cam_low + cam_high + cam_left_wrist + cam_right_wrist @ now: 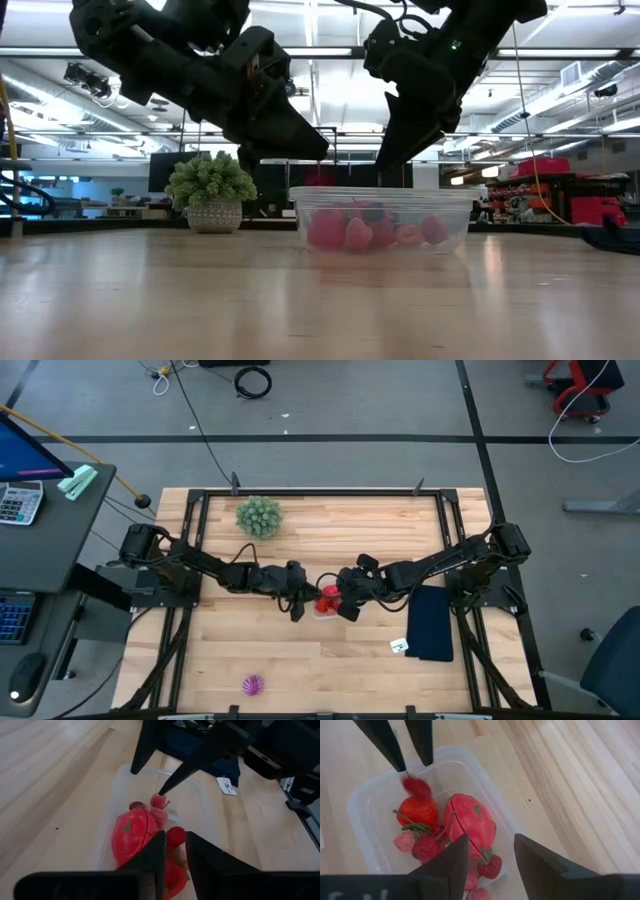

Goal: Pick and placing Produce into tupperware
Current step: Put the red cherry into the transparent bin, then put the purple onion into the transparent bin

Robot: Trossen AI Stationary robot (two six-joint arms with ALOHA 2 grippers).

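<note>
Sitting mid-bench, the tub (pixel 325 605) holds red and pink produce (pixel 470 825): a strawberry (pixel 417 810), a big red fruit, small berries. Just above it hang both hands. The left hand (pixel 172 852) has its fingers slightly apart, empty, over a cherry (pixel 175 835). The right hand (pixel 490 855) is spread, empty. A spiky purple piece (pixel 253 684) lies well apart near the bench's (pixel 300 660) near-left edge. A plant (pixel 259 516) stands far left, a dark pad (pixel 432 622) right.

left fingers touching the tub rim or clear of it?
Apart. Low view: left gripper fingers end above the tub rim, background visible between.
</note>
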